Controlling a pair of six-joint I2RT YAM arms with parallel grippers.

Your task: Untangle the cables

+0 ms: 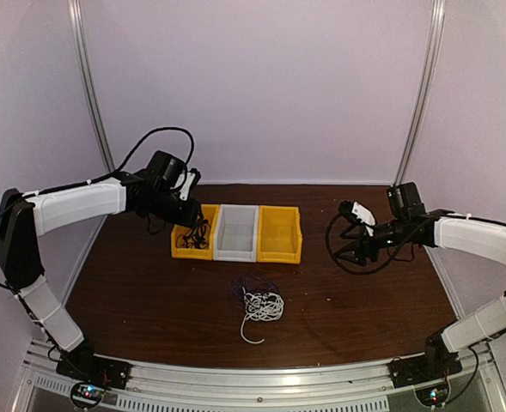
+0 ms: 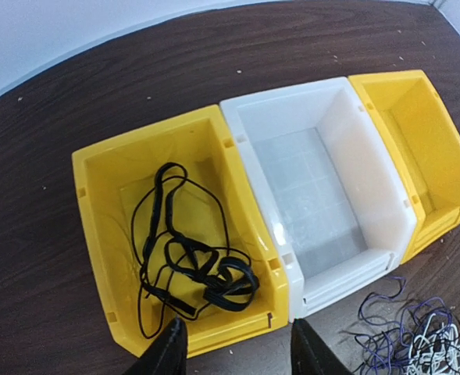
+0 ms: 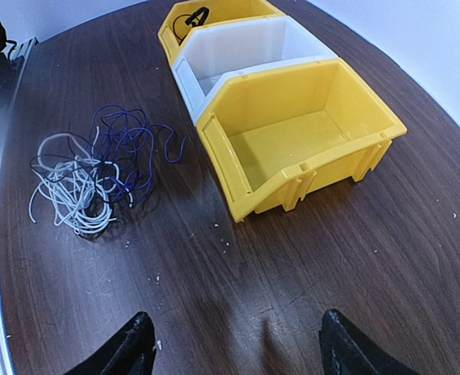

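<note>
Left gripper (image 2: 237, 348), jaws apart, empty, over yellow plastic bin (image 2: 144, 130); right gripper (image 3: 237, 344) spread, empty; white-purple cord tangle (image 1: 261, 305) nearward, between both.

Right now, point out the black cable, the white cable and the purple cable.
black cable (image 2: 218, 287), left wrist view, on its knotted loops
white cable (image 3: 72, 194), right wrist view, on its bundled coils
purple cable (image 3: 119, 156), right wrist view, on its tangled loops

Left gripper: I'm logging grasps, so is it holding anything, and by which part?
Nothing. The left gripper hangs open above the leftmost yellow bin; the black cable lies loose inside it, untouched.
</note>
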